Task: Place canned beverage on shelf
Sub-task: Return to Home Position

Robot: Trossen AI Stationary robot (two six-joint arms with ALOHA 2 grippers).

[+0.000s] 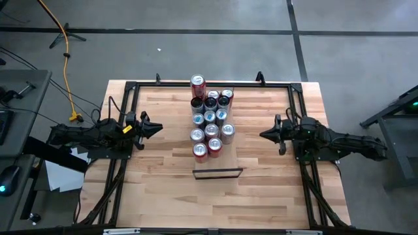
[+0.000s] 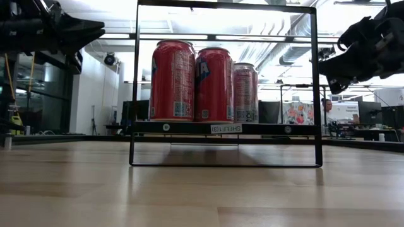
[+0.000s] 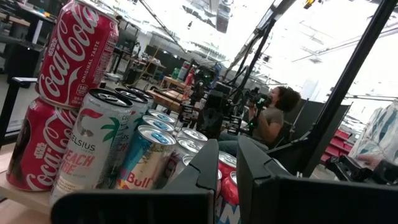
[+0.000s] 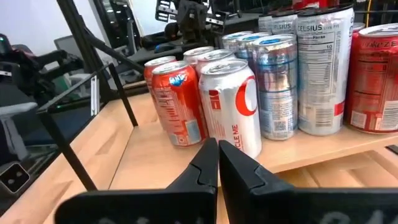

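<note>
Shelf (image 1: 219, 163) crowded with cans (image 1: 210, 124); left claw (image 1: 157, 128) and right claw (image 1: 264, 134) well apart.

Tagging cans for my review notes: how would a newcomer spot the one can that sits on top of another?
On the wooden table, a pale shelf runs down the middle, crowded with cans. At its far corner on the left arm's side, a red Coca-Cola can stands on another red can. It is the only one raised above the single layer.

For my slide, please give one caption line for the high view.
Cans crowd the narrow shelf; left gripper and right gripper hover clear on either side.
</note>
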